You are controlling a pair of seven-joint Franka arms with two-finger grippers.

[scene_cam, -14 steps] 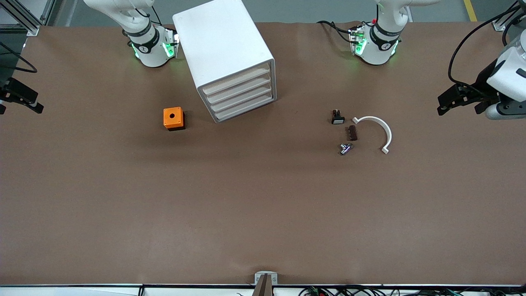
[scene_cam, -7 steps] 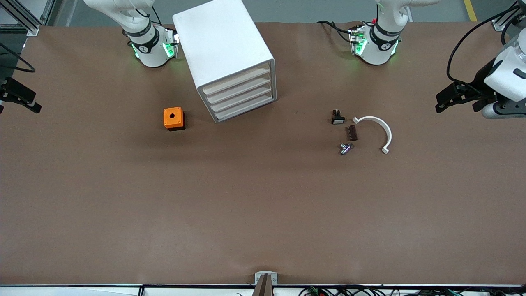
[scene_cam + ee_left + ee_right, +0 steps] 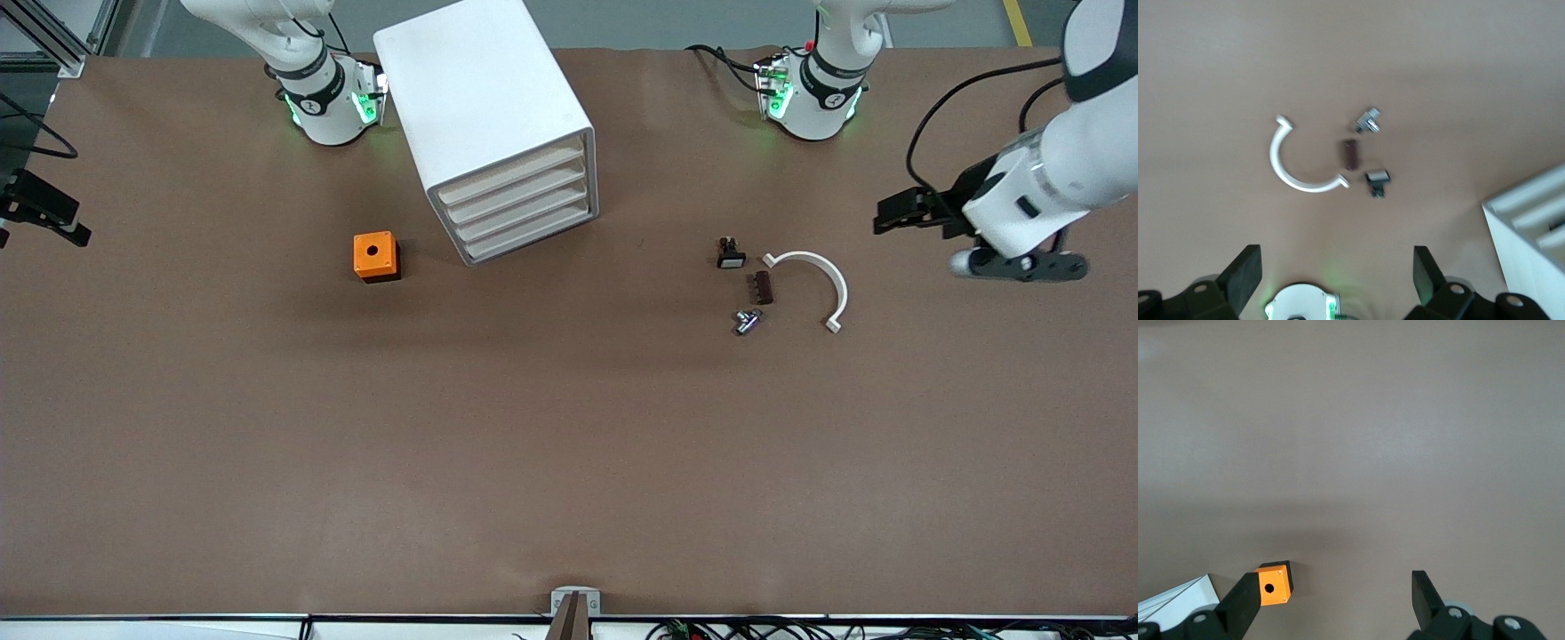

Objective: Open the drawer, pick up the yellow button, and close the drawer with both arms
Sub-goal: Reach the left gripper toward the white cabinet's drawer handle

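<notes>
**Left arm swung in over the table while the right one waited**

Left gripper (image 3: 893, 218) had come in from the table's edge toward the loose parts since a second earlier; nothing else had shifted.

At the right arm's end of the table, the right gripper (image 3: 44, 222) hung over the edge, its fingers (image 3: 1245, 597) spread wide and empty; that arm waited. An orange cube (image 3: 376, 256) sat next, just beside the cabinet (image 3: 484, 98) and slightly nearer the camera. The cabinet stood askew, all four trays pushed in flush. The drawer (image 3: 513, 174), topmost of them, was still shut, and the button lay in plain sight on the table.

Toward the left arm's end lay the black-and-white button (image 3: 730, 254), a brown block (image 3: 762, 287), a metal piece (image 3: 747, 321) and a white arc (image 3: 813, 280). The left gripper hovered past the arc, its fingers (image 3: 1426, 267) parted and holding nothing.

The drawer looked like light, stiff plastic with only a thin front lip to hook; the smooth cabinet would likely slide when pulled, so one arm should brace its top. The button would be tiny, light and slick on its cap, so it was best pinched across its dark body
</notes>
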